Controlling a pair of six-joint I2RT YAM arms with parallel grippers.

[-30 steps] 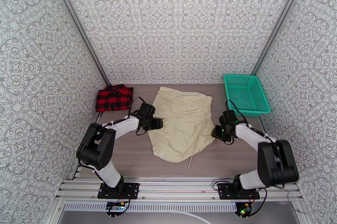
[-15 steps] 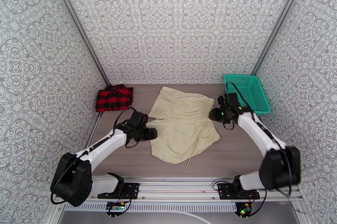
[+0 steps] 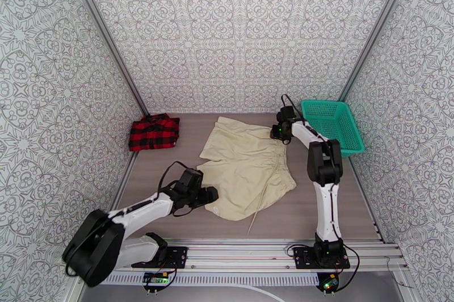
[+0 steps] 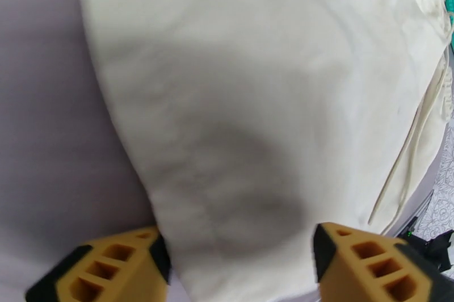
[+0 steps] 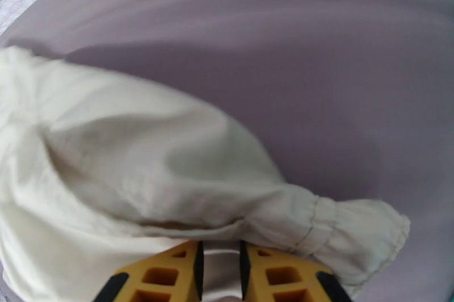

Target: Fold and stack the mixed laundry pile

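The right end effector [image 5: 219, 253] pinches cream shorts [image 3: 247, 167] beside teal basket [image 3: 323, 102]; left end effector [image 4: 238, 247] gapes over them.

teal mesh basket [image 3: 333, 126] far right, wooden tabletop [image 3: 318, 206], patterned walls [image 3: 238, 30]

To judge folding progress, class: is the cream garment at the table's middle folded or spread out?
Spread out: the cream shorts lie flat, both legs apart, drawstring trailing; no fold visible.
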